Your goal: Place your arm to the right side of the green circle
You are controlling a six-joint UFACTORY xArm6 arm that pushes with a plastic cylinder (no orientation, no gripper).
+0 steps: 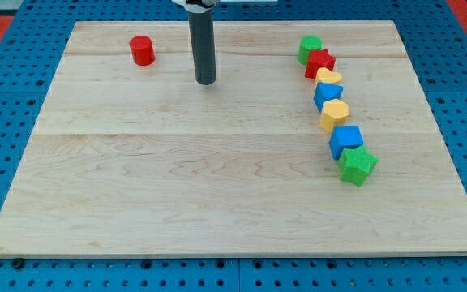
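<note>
The green circle (310, 47) is a short green cylinder near the view's top right, at the upper end of a curved row of blocks. My tip (206, 81) rests on the wooden board (177, 186), well to the left of the green circle and slightly lower in the view. A red star-like block (320, 62) touches the green circle on its lower right. A red cylinder (142, 50) stands to the upper left of my tip.
Below the red star the row runs down: a yellow heart-like block (328, 77), a blue block (327, 94), a yellow hexagon-like block (335, 114), a blue cube (346, 141), a green star (357, 165). Blue pegboard (6, 162) surrounds the board.
</note>
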